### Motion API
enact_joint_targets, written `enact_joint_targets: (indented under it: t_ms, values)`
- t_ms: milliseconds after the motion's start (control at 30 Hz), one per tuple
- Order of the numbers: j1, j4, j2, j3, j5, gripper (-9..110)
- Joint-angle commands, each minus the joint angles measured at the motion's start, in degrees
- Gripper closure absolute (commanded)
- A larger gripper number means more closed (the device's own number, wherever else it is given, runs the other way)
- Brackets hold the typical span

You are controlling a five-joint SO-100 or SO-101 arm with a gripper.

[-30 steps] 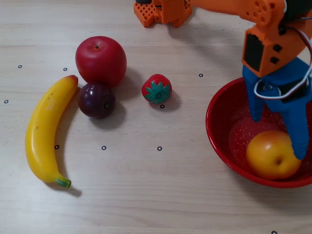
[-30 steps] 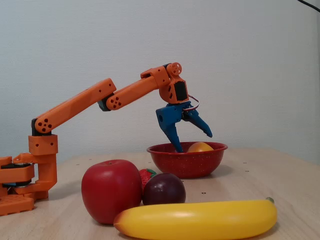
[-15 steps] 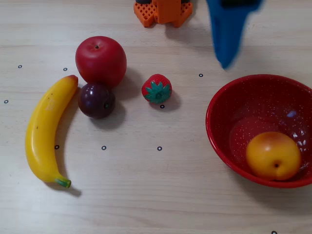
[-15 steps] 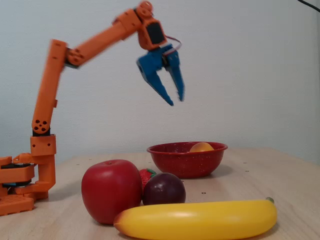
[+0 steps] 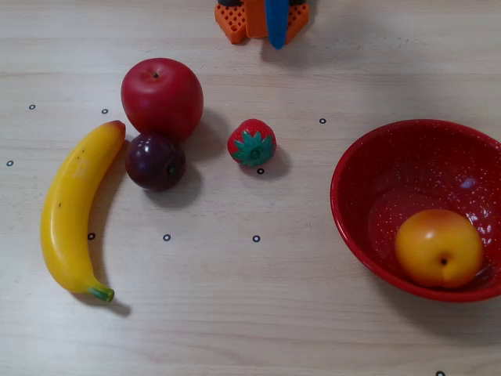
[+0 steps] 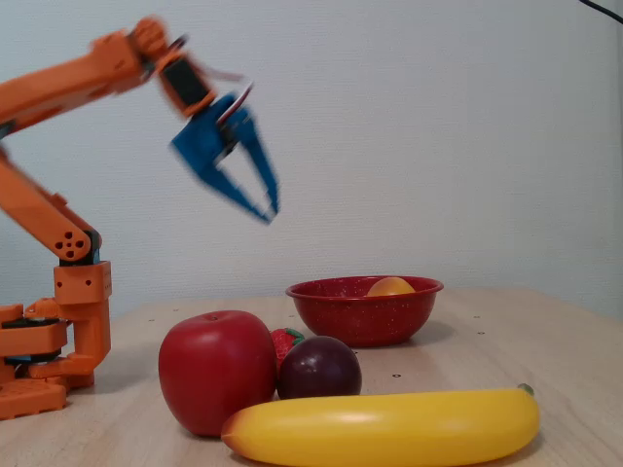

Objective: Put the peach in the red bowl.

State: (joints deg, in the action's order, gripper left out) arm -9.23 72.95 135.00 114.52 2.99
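The peach (image 5: 438, 247) sits inside the red bowl (image 5: 368, 149) at the right edge of the overhead view (lower right of the bowl's floor). In the fixed view's upper left, the blurred gripper (image 6: 268, 211) hangs empty, its fingers seemingly nearly together.

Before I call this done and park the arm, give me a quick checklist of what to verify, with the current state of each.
1. Peach inside the red bowl: ok, it rests on the bowl floor in the overhead view.
2. Gripper free of the fruit: ok, it is raised well above the table, holding nothing.
3. Fingers open or shut: cannot tell, motion blur hides the gap.
4. Bowl upright on the table: ok in the fixed view.
5. Other fruit undisturbed: ok; apple, plum, strawberry and banana lie outside the bowl.
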Motion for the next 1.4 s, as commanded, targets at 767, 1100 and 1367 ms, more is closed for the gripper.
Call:
enact_joint_targets:
  t_ms: [767, 1100, 1367]
  values:
    - [13.1, -16.35, 48.69, 58.18, -5.1, 101]
    - [11.69, -19.25, 48.78, 59.94, -5.89, 101]
    - [11.6, -19.16, 48.78, 59.94, -5.36, 101]
